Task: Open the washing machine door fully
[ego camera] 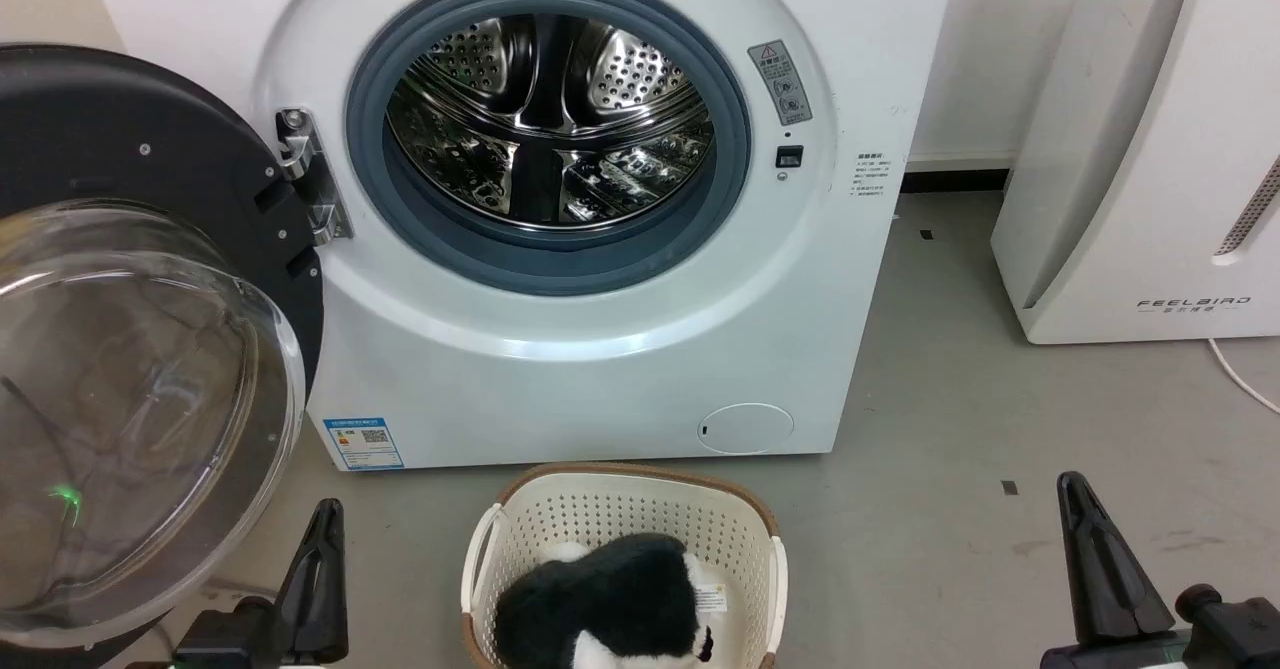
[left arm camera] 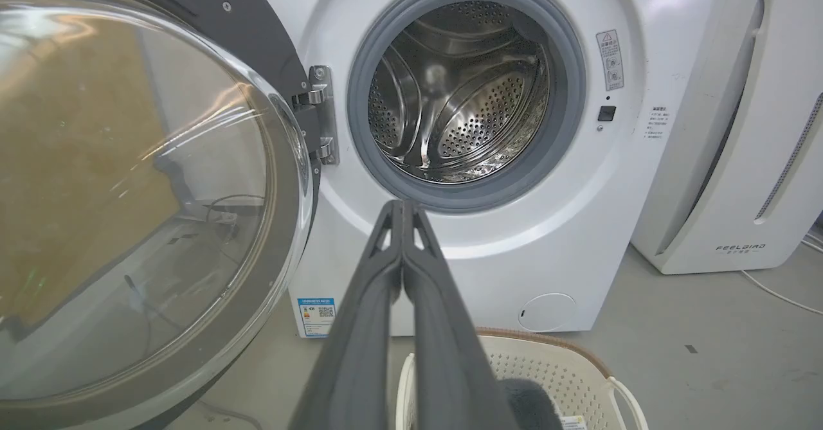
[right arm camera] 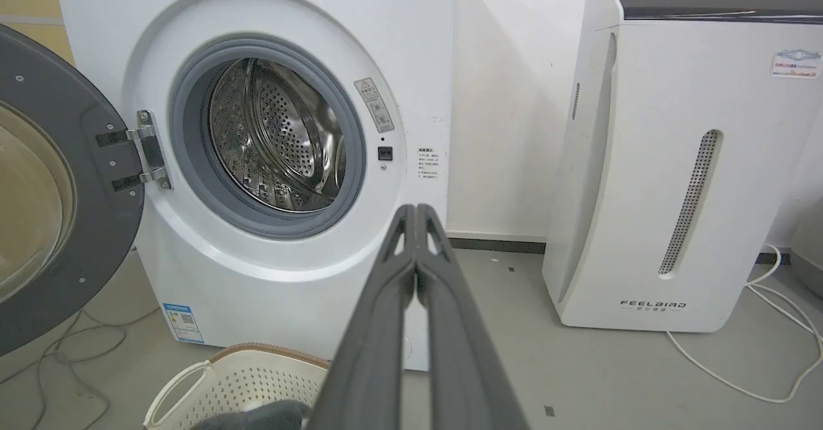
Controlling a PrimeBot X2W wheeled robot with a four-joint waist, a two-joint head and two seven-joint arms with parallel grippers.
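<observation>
The white washing machine stands ahead with its steel drum exposed inside the grey rubber ring. Its round black door with the clear domed glass is swung wide open to the left on its hinge; it also appears as the door and door. My left gripper is at the lower left, shut and empty, just right of the door's lower rim. My right gripper is at the lower right, shut and empty, over bare floor. Both grippers point toward the machine front.
A cream laundry basket holding a black and white plush toy sits on the floor before the machine, between my grippers. A white FEELBIRD appliance stands at the right. Cables lie on the grey floor.
</observation>
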